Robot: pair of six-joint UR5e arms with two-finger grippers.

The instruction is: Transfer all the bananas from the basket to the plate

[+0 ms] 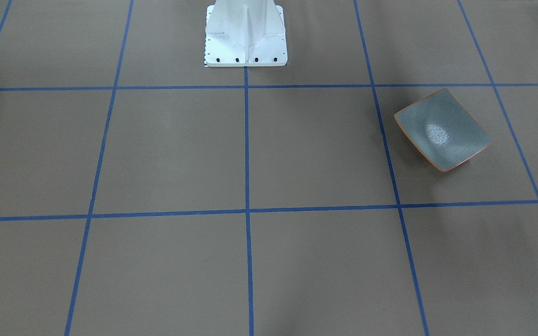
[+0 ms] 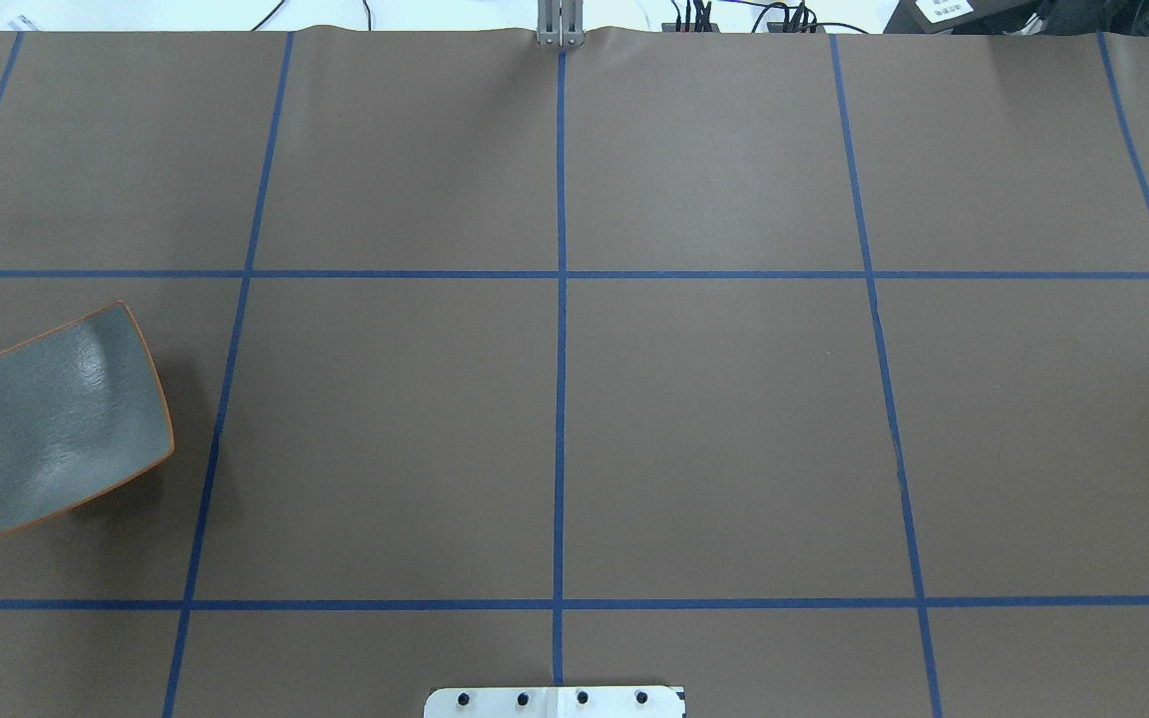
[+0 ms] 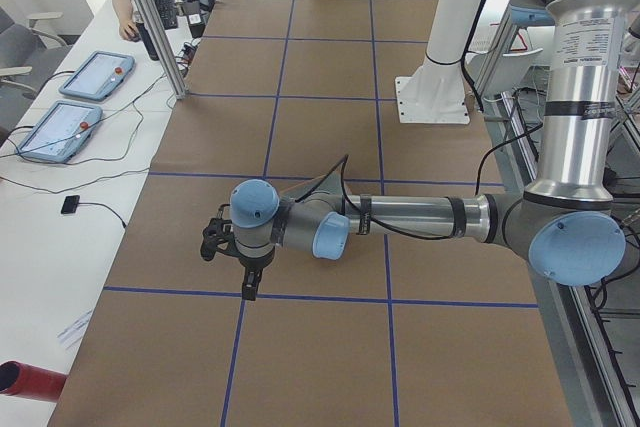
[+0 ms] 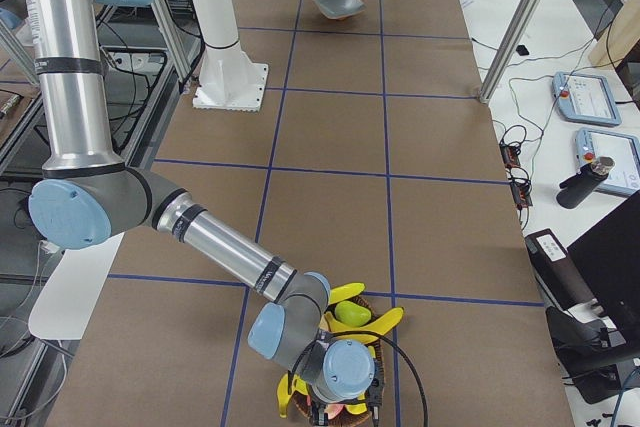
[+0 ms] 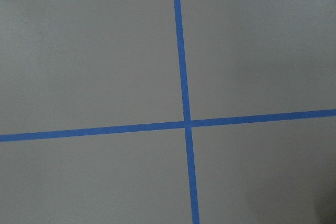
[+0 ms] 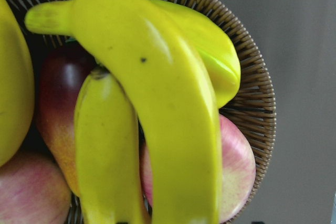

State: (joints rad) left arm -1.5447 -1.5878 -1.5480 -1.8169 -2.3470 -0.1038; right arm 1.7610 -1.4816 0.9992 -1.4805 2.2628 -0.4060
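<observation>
Well, my right jaws hang close over the woven basket (image 6: 261,103) at my right end of the counter (image 2: 714,419), where the bananas (image 6: 157,103) lie piled on red fruit (image 6: 236,171), none of them on the grey-green plate (image 2: 61,419), which sits well apart at my left end. My left jaws hover low above a crossing of blue tape lines (image 5: 186,123), and they stand wide open and grip nothing, while the right pair is still closing.
</observation>
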